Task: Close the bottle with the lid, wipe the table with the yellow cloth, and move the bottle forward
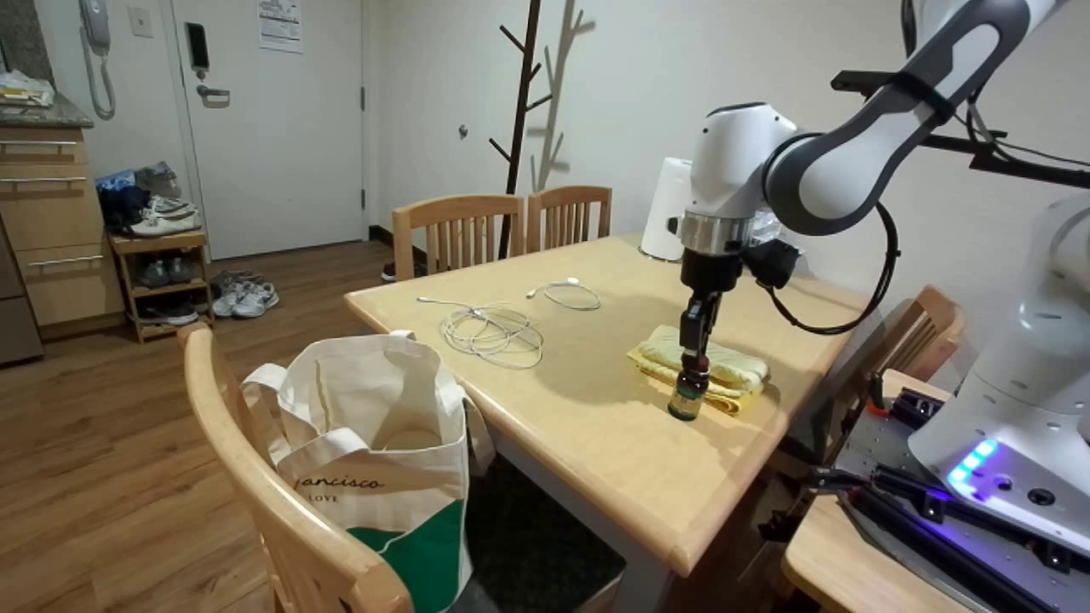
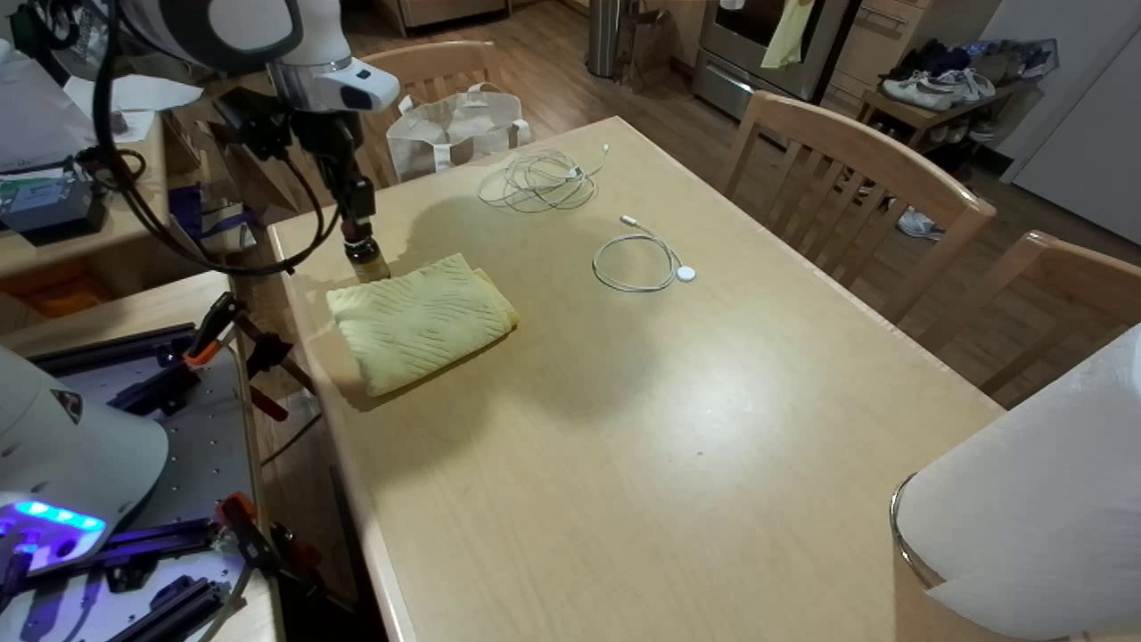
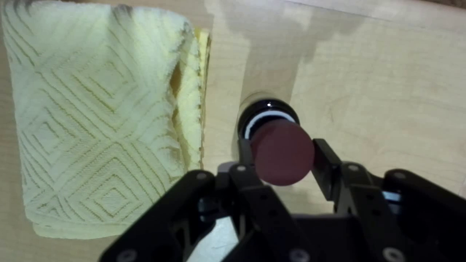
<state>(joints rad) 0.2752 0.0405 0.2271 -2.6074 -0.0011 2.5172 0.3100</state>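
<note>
Bottle (image 1: 686, 400): small and dark, brown above and greenish-yellow below, standing on the table (image 1: 613, 451), in the near right part of it in an exterior view. Over it, pointing down, the gripper (image 3: 283, 149), jaws partway together and touching the lid (image 3: 284, 156) (a flat, round, red-brown disc) from either side, with it gripped between them. In the wrist view, lid overlapping the bottle's top, with a black shoulder and a white arc of the neck showing past its far edge; seated on the mouth or just above it, hard to tell. Left of the bottle in the wrist view, just beside it with a strip of table between, the yellow cloth (image 3: 102, 127), folded into a thick rectangle, patterned with diamonds and lying on the table. Left of the bottle in an exterior view, a large loose coil of white cable (image 1: 490, 319); right of the coil in both exterior views, a shorter cable (image 2: 635, 290) in a single loop, with a round white puck (image 2: 685, 274) at one end. At the far end of the table in an exterior view, a white paper roll (image 1: 666, 209), partly behind the arm (image 1: 841, 180). To the near left, a cream and green tote bag (image 1: 392, 468), wide at the mouth, between the table and the back of a wooden chair (image 1: 255, 485). Farther off, two more chairs (image 1: 460, 207) along the far left side.
</note>
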